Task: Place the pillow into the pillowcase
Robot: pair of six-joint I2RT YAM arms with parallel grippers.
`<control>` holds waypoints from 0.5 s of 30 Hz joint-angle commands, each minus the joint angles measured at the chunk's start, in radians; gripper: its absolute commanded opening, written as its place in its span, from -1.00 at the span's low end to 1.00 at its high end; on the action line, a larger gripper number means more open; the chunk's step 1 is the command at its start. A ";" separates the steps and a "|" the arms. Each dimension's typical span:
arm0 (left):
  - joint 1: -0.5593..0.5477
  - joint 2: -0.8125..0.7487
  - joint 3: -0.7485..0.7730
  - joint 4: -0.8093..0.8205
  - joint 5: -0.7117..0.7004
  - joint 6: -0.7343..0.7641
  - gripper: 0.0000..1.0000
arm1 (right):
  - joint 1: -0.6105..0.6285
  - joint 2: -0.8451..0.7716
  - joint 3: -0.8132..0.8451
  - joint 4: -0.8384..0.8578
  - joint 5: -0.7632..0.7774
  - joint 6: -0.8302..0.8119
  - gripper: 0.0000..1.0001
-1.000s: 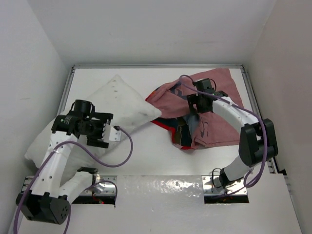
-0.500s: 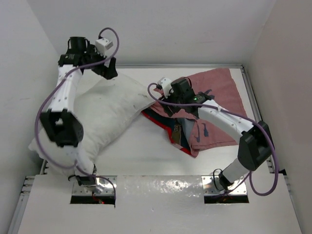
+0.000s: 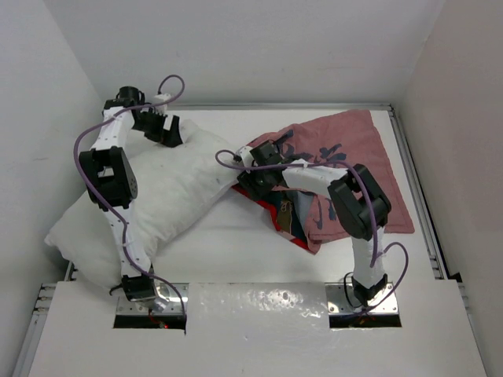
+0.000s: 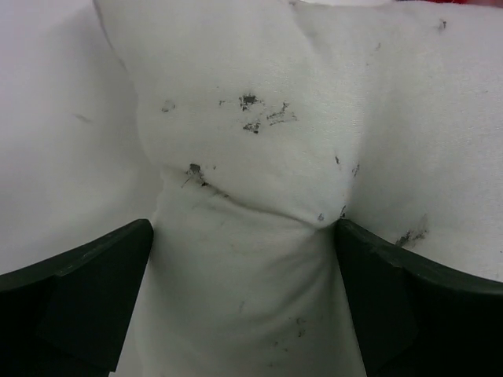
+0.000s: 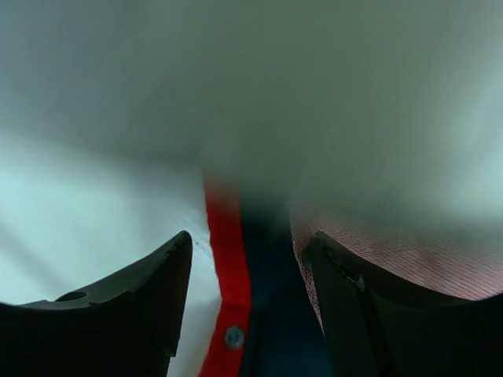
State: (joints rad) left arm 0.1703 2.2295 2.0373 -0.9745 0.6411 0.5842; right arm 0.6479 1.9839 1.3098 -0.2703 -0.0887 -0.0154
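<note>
**One pillow, one case, a pincer at each**

There is one large, soft, white stuffed pillow (image 3: 157, 196), lying aslant on the left half of the white tabletop (image 3: 236, 251). One limp red fabric pillowcase (image 3: 346, 149) lies crumpled on the right half, mostly pale pink side up with dark lettering. The pillow's right-hand corner touches the case's left edge.

There are two pincers. The left pincer (image 3: 163, 129) sits at the pillow's far corner. Its dark fingers (image 4: 86, 290) stand as wide apart as can be, astride a bunched, smudged fold of pillow that fills the gap. The right pincer (image 3: 255, 174) is at the case's left edge and partly open. Its fingers (image 5: 126, 306) flank a red hem with a small round stud (image 5: 233, 337) and dark teal cloth, with nothing visibly pinched.
</note>
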 commanded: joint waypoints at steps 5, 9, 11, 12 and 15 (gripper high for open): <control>-0.008 -0.016 -0.161 -0.217 0.101 0.226 -0.43 | -0.001 0.049 0.039 0.150 0.186 0.100 0.06; 0.006 -0.024 -0.150 -0.230 0.089 0.233 -1.00 | -0.039 0.064 0.035 0.220 0.270 0.127 -0.17; 0.011 -0.057 -0.155 -0.214 0.062 0.239 -1.00 | -0.056 0.049 0.036 0.215 0.222 0.105 -0.13; 0.012 -0.086 -0.158 -0.205 0.036 0.241 -1.00 | -0.054 0.040 0.023 0.220 0.218 0.069 -0.12; 0.012 -0.155 -0.160 -0.165 0.019 0.261 -1.00 | -0.056 0.027 0.002 0.243 0.170 0.036 -0.04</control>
State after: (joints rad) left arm 0.1768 2.1761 1.8969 -1.0603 0.7288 0.7849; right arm 0.6014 2.0384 1.3106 -0.1055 0.0994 0.0563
